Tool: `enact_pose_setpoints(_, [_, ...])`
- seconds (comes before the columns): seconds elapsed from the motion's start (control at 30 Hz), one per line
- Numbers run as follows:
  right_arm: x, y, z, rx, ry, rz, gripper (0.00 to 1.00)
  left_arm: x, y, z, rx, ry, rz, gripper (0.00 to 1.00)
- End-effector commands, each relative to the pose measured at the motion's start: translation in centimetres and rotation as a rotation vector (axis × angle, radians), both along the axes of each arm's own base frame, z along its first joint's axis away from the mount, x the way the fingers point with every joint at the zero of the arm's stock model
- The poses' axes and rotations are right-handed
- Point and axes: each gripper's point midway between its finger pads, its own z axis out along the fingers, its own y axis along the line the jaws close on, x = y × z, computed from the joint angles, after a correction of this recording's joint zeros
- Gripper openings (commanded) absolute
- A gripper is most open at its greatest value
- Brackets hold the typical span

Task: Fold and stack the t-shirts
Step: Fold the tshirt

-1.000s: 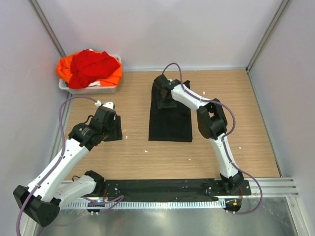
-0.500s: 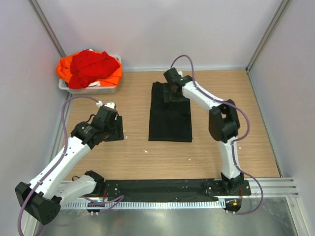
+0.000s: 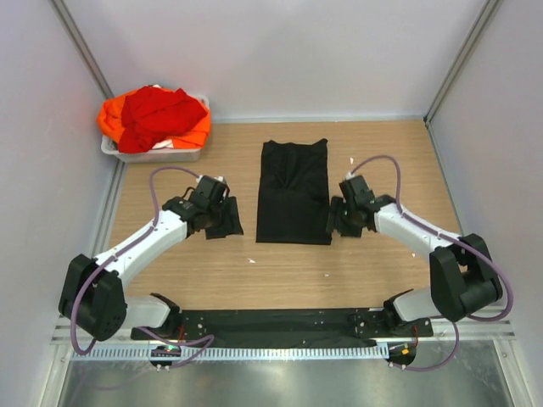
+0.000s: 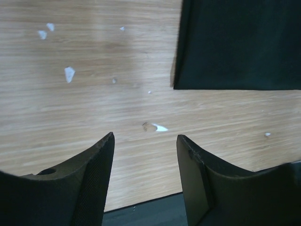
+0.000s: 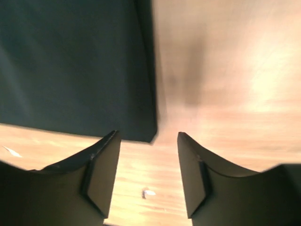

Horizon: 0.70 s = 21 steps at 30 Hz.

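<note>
A black t-shirt (image 3: 293, 191) lies folded into a long rectangle in the middle of the table. My left gripper (image 3: 227, 222) hovers just left of its near left corner, open and empty. In the left wrist view that gripper (image 4: 146, 141) has bare wood between its fingers, with the black t-shirt (image 4: 240, 42) at the upper right. My right gripper (image 3: 336, 220) sits by the shirt's near right corner. It (image 5: 148, 136) is open over wood, and the black t-shirt (image 5: 75, 61) fills the upper left. A red t-shirt (image 3: 157, 110) and an orange t-shirt (image 3: 193, 134) are heaped in the tub.
The white tub (image 3: 157, 154) stands at the back left corner against the wall. Small white scraps (image 4: 69, 73) dot the wood near the left gripper. A black base rail (image 3: 280, 322) runs along the near edge.
The right arm has left the shirt's far end and pulled back to its near right corner. The left arm has swung right to the shirt's near left corner.
</note>
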Motion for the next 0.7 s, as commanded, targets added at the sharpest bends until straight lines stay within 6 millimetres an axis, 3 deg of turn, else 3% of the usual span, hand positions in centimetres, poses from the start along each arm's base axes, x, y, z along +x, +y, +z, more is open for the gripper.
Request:
enact_pose_setpoints(0.0, [-2.0, 3.2, -0.6, 0.244, 0.012, 0.006, 0.56, 2.2, -3.0, 0.8, -0.138, -0.056, -0.003, 0.56])
enact_pose_setpoints(0.23, [-4.1, 2.8, -4.2, 0.295, 0.05, -0.064, 0.49, 3.4, -4.0, -1.3, -0.161, -0.038, 0.025, 0.54])
enact_pose_setpoints(0.5, [-4.4, 1.5, -5.8, 0.273, 0.056, -0.125, 0.43, 3.8, -4.3, -2.7, -0.163, -0.025, 0.037, 0.52])
enact_pose_setpoints(0.67, [-4.7, -0.2, -6.0, 0.211, 0.052, -0.161, 0.47, 4.0, -4.3, -3.1, -0.16, -0.025, 0.039, 0.52])
